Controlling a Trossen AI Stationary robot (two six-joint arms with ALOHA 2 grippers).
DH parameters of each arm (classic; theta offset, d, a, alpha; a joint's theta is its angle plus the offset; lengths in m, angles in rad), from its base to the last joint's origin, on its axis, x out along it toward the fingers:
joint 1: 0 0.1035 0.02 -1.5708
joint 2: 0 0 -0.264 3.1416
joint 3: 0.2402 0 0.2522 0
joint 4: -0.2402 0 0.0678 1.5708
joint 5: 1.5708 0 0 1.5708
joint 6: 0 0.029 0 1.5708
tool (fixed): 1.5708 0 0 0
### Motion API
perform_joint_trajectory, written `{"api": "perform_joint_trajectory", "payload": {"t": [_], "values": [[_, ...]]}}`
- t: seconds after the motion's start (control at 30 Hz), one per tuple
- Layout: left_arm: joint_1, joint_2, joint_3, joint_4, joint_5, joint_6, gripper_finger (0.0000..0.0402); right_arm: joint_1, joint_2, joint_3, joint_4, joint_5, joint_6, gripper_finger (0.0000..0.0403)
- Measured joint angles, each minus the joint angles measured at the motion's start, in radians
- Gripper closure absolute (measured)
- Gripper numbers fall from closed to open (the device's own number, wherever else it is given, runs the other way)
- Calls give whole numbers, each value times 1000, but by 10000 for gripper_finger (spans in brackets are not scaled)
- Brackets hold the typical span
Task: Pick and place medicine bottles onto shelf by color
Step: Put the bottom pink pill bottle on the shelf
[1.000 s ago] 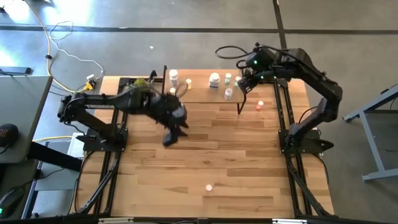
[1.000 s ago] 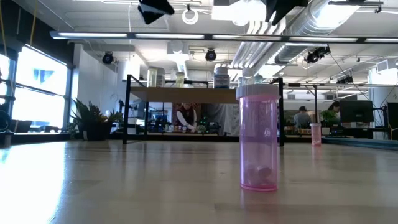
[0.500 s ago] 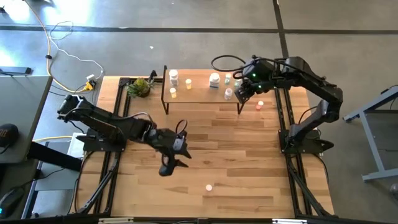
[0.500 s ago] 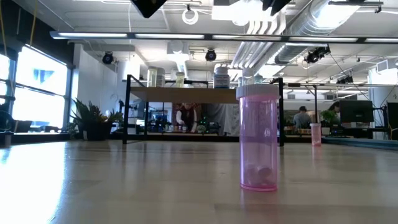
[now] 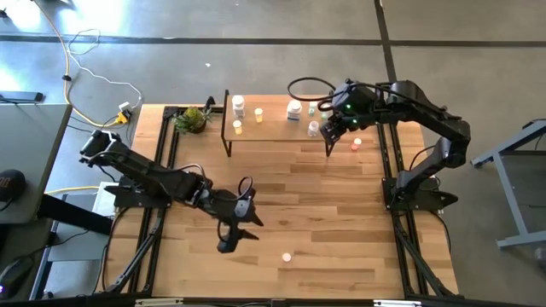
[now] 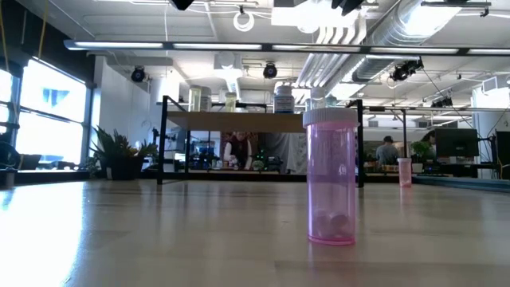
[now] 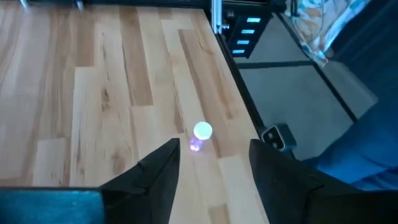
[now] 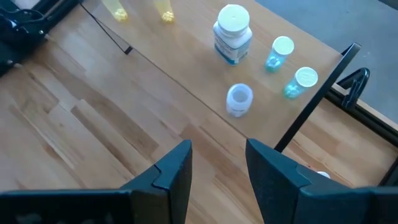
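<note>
**Left arm swings down toward the lone pink bottle**

Swinging away from the shelf (image 5: 275, 128) since a second ago, the left gripper (image 5: 232, 232) now hangs over the front half of the surface (image 5: 341, 230), near the pink bottle (image 5: 287, 256). Its jaws stand apart and hold nothing; the left wrist view shows that bottle (image 7: 200, 134) on the wood ahead, between the two fingers (image 7: 155, 177). The right gripper (image 5: 334, 130) has shifted only a little and hovers at the shelf's right end, jaws apart and empty.

Seven bottles stand on the shelf in the high view: two larger white bottles (image 5: 239, 106), two yellow bottles (image 5: 258, 113), two green-tinted bottles (image 8: 281, 51), and one small clear bottle (image 8: 239, 99). One red-orange bottle (image 5: 357, 144) stands on the surface just right of the shelf, and the pink one stands alone near the front edge.

A green plant (image 5: 194, 120) sits at the shelf's left. From the low view, the room behind shows ceiling ducts, windows, desks, and people working far off.
</note>
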Motion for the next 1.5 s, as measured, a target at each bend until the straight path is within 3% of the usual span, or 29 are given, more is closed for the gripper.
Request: {"api": "perform_joint_trajectory", "payload": {"t": [0.33,0.7,1.2,1.5], "values": [[-10,145,0,186,-6,-11,154,0,0,0,9,0,-1,261],[-39,331,0,412,-10,138,158,0,0,0,8,0,-3,261],[-65,480,0,474,-107,140,158,0,0,0,1,1,-4,261],[-66,512,0,512,-111,150,159,0,1,0,1,1,-3,261]]}}
